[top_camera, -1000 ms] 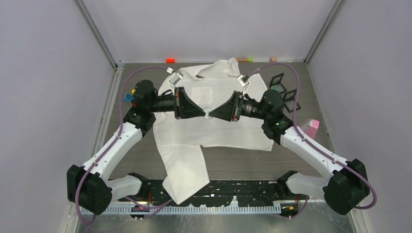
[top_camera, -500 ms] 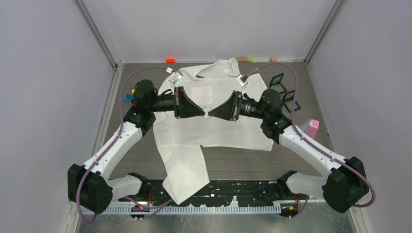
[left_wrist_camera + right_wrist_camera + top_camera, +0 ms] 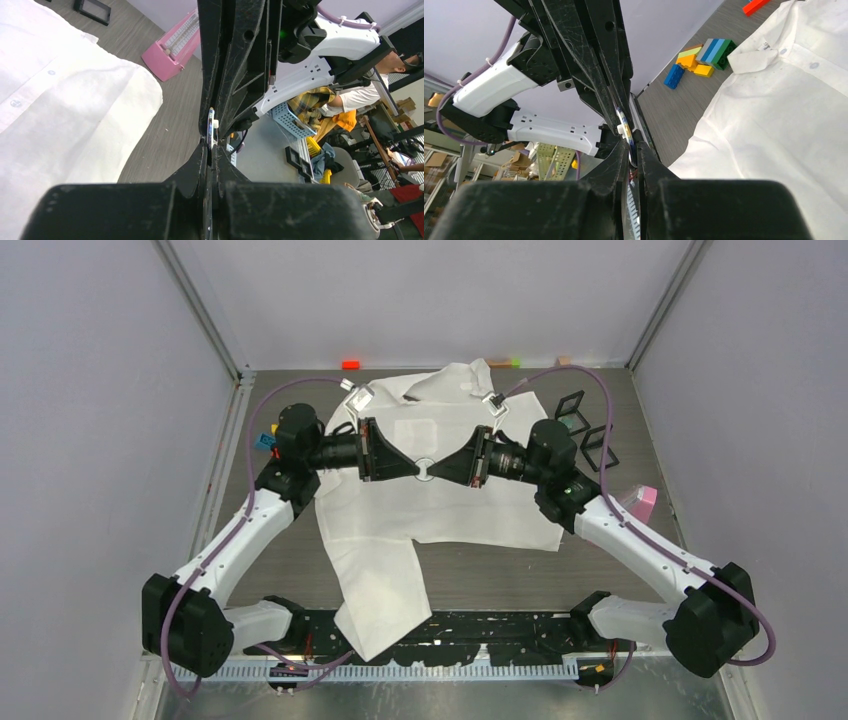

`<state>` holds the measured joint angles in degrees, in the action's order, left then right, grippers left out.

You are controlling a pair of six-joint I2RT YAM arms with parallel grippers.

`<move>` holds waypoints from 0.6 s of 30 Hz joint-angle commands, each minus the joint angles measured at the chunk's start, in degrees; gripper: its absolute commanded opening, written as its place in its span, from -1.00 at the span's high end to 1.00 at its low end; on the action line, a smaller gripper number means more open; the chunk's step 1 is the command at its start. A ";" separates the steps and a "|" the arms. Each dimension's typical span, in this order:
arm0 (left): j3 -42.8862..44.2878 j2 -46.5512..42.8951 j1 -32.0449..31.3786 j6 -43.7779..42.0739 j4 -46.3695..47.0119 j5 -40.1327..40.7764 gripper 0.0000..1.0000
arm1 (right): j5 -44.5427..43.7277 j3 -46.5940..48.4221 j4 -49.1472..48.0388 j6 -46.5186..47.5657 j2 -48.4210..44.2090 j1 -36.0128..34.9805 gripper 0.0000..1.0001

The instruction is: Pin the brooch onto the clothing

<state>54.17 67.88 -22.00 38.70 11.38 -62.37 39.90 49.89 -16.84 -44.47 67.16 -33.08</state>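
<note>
Left gripper (image 3: pixel 413 468) fingers pinched tight on the brooch (image 3: pixel 424 468), a small round disc, seen edge-on in the left wrist view. Right gripper (image 3: pixel 438 468) comes in from the opposite side, tip to tip with the left. Its fingers are narrow, with the brooch edge in the slit between them; can't tell if it's clamped. Both tips meet over the middle of the shirt (image 3: pixel 440 520), with the brooch held up clear of the cloth. White shirt lies spread flat on the table (image 3: pixel 500 570), collar toward the left side, one part trailing to the near edge. Two black frames (image 3: pixel 570 408) and a pink box (image 3: pixel 640 502) sit just off the shirt's right side. Coloured blocks (image 3: pixel 704 55) are near its left side, and a red block (image 3: pixel 351 364) sits at the back wall.
</note>
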 commanded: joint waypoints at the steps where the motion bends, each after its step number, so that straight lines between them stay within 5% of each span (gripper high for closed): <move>1: 0.32 -0.48 -1.12 0.98 4.71 -2.93 1.00 | -9.21 2.58 4.68 2.97 1.20 -0.93 0.76; 7: 0.31 -0.78 -0.99 0.63 4.31 -2.41 1.00 | -13.70 3.92 10.37 6.07 0.23 -1.20 0.74; 18: 0.67 -1.37 -0.33 -0.53 2.42 -1.97 1.00 | -9.40 1.00 11.44 9.47 -8.53 -0.91 0.12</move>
<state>53.87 68.27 -22.11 38.57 11.38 -61.71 29.08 52.10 -2.61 -36.71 61.63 -34.35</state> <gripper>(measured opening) 0.021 0.394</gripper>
